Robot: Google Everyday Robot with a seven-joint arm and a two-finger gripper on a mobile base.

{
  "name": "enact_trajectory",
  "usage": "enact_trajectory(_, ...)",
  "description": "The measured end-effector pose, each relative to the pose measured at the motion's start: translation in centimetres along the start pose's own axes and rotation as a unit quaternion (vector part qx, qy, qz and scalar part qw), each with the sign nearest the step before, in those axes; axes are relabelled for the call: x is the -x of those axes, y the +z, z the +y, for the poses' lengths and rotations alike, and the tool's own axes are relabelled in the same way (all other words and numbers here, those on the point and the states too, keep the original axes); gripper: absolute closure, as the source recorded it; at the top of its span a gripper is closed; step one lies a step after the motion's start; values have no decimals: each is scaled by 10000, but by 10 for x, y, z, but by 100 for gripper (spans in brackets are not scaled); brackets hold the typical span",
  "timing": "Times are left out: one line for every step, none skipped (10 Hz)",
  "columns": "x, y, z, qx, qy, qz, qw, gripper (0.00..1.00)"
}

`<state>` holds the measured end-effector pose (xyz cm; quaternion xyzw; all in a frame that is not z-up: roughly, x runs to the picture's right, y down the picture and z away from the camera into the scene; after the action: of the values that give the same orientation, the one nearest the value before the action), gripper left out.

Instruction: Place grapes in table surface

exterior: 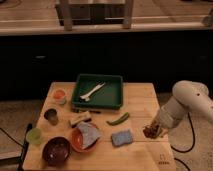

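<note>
A robot test lab staged as a kitchen: a wooden tabletop (142, 97) bearing a dark bowl (55, 151) and green tray (100, 76), a robot arm's gripper (153, 129) closed around grapes (148, 132) near its right edge, before a long dark counter (105, 31).
</note>
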<state>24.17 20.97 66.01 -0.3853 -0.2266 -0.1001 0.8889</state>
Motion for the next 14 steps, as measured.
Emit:
enact_trajectory(0,-1,1,-3,12,-2,10000,92)
enact_trajectory(0,-1,1,-3,21,-1,10000,85)
enact_trajectory(-1,0,1,1,25,0,10000,71)
enact_trajectory(0,1,0,12,16,0,10000,63)
enact_trajectory(1,2,-1,24,1,2,10000,52)
enact_trajectory(2,2,-2,35,-4,5,10000,41)
enact_trajectory(2,3,-2,45,-2,5,10000,32)
enact_trajectory(1,3,-1,56,6,8,10000,22)
enact_trajectory(1,4,-1,66,10,13,10000,20)
enact_trajectory(1,4,-2,73,7,16,10000,20)
enact_trajectory(2,4,-2,78,0,17,10000,20)
enact_trajectory(2,4,-2,83,-1,16,10000,20)
enact_trajectory(2,4,-2,92,-1,19,10000,20)
enact_trajectory(2,5,-3,96,-7,19,10000,20)
